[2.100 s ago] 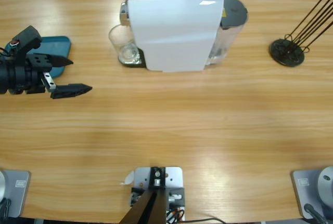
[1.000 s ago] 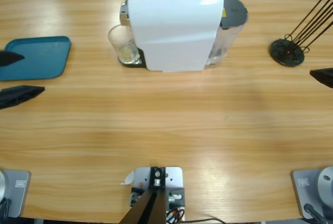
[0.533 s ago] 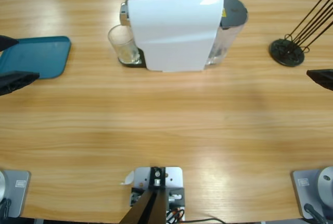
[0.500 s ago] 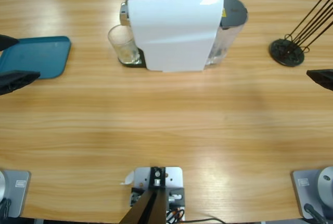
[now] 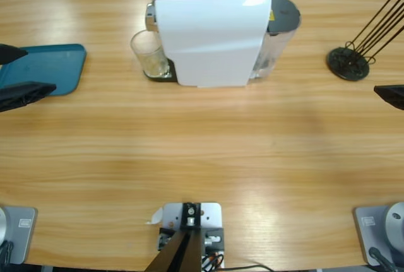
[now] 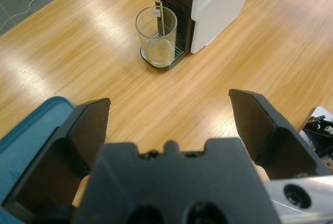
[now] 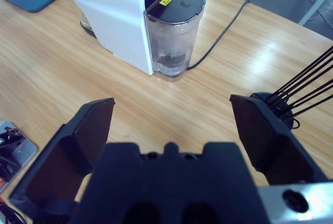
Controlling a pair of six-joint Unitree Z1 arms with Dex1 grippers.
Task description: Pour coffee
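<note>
A clear glass (image 5: 150, 54) stands on the drip tray under the spout of the white coffee machine (image 5: 208, 32). A shallow layer of pale amber coffee (image 6: 158, 52) lies in the bottom of the glass (image 6: 156, 37). My left gripper (image 6: 169, 104) is open and holds nothing; it sits far from the glass, at the table's left edge (image 5: 19, 71) over the teal tray. My right gripper (image 7: 171, 102) is open and holds nothing. Only one of its jaw tips shows at the right edge of the high view (image 5: 392, 95).
A teal tray (image 5: 47, 69) lies at the left of the wooden table. The machine's water tank (image 7: 174, 31) with a dark lid is on its right side, with a black cable behind it. A black wire rack (image 5: 348, 62) stands at the far right.
My left gripper has pulled back a little further left, then crept slightly right. A right jaw tip came in at the right edge. The glass and machine have stayed put.
</note>
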